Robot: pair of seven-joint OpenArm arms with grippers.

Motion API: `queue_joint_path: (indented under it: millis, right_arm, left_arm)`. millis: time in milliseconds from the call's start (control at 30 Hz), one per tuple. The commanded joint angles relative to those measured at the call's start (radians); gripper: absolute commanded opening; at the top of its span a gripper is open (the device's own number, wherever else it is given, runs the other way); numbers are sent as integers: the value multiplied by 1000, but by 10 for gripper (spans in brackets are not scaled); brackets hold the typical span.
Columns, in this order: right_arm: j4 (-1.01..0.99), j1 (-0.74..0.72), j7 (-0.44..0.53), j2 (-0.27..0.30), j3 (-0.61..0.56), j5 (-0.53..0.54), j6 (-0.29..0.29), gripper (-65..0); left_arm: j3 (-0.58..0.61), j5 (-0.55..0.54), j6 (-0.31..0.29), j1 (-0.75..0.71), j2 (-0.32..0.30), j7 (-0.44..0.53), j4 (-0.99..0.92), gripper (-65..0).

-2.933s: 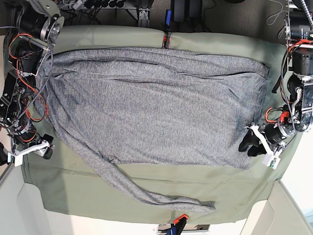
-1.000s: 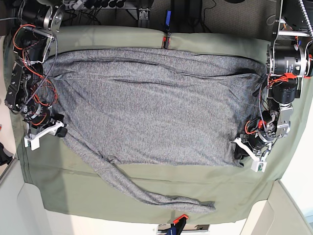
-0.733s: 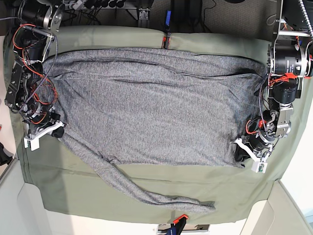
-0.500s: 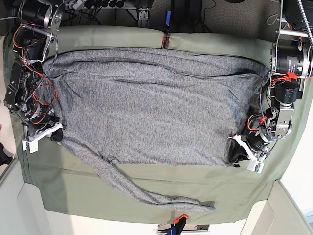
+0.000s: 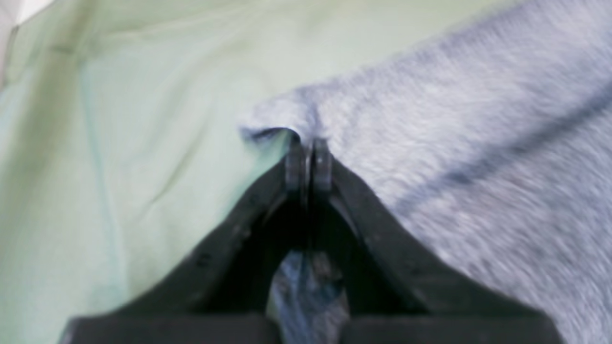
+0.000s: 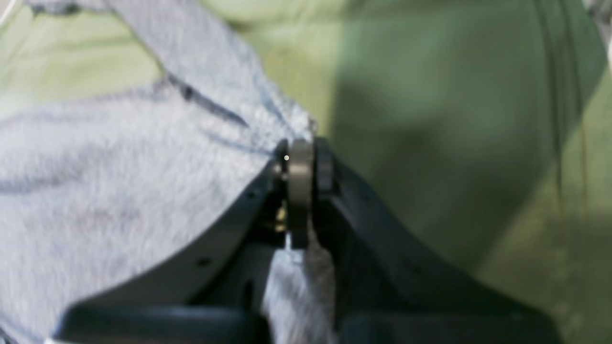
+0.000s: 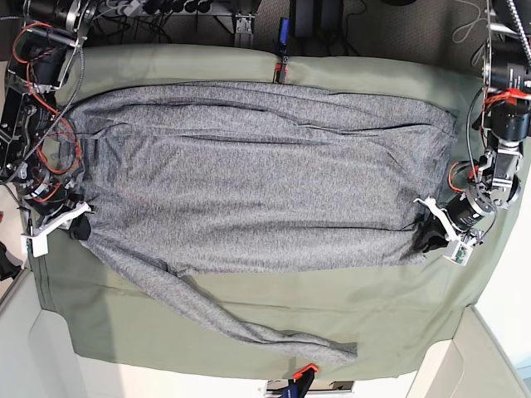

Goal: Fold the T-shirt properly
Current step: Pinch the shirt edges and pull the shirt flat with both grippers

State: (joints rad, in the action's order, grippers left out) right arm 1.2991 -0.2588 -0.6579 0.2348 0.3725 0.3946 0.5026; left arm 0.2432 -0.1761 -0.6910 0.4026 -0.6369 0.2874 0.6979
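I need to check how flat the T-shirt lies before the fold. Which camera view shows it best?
The base view: the whole T-shirt shows, spread across the green table cloth, one sleeve trailing down. Each wrist view shows only a blurred patch of grey knit pinched in the left end effector or right end effector.

Both pincers pulled the T-shirt wider, flatter.

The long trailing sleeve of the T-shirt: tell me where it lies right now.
In the base view the sleeve runs from the T-shirt body's lower left down across the olive table cloth, ending near the table's bottom edge by the orange clamp.
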Motion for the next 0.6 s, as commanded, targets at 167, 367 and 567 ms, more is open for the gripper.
queue_joint_path:
  millis: [167, 367, 567]
  right_arm:
    - [138, 89, 37, 18, 47, 17, 3, -650]
    - [187, 167, 29, 18, 120, 78, 22, -650]
    - [194, 228, 24, 19, 135, 107, 29, -650]
  left_arm:
    - [-21, -22, -7, -113, -87, 39, 187, -650]
    - [-147, -21, -7, -216, -126, 36, 283, -650]
    - [-193, -21, -7, -294, -148, 34, 300, -650]
